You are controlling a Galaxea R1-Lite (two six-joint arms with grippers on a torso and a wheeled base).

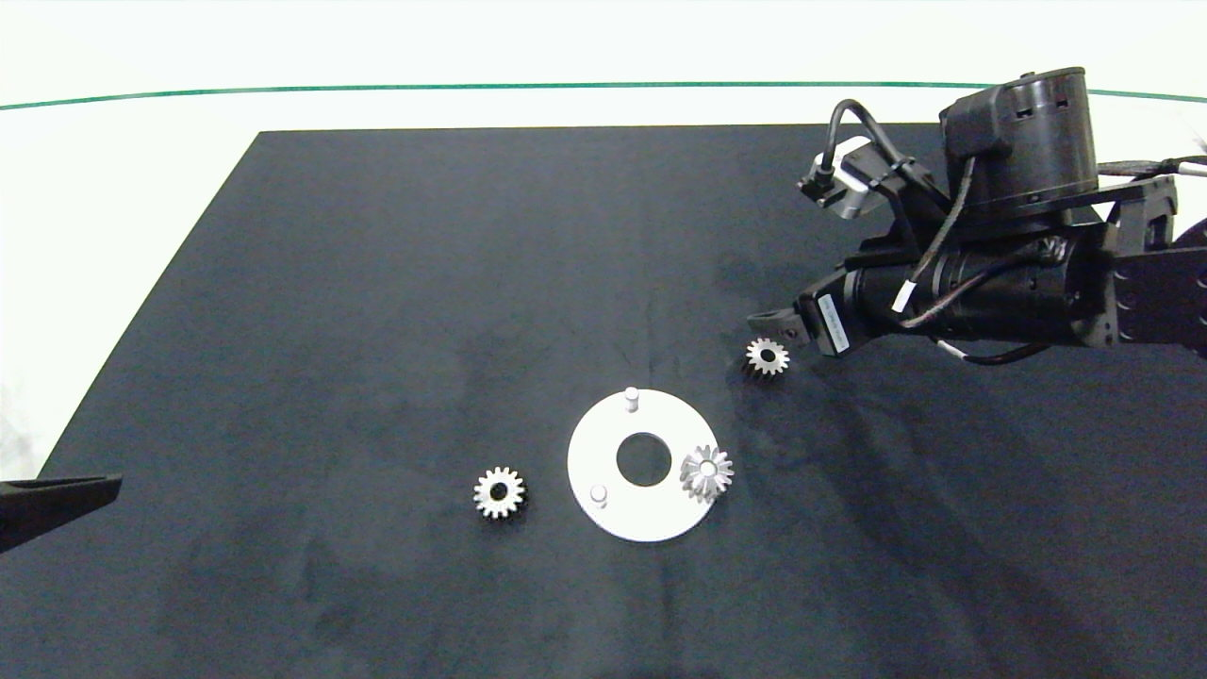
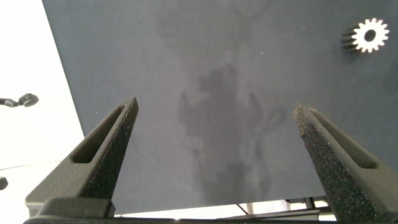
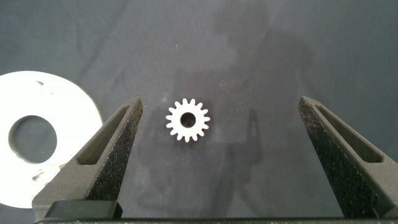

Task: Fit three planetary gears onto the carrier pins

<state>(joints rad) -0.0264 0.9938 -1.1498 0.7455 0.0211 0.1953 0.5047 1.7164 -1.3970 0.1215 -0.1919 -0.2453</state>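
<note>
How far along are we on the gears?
One gear already sits on a pin of the disc. In hand: the right gripper is open above a second gear lying flat on the mat, not yet gripped. Left: that gear, plus the third gear beside the disc, for the two bare pins. The left gripper is open and idle.
</note>
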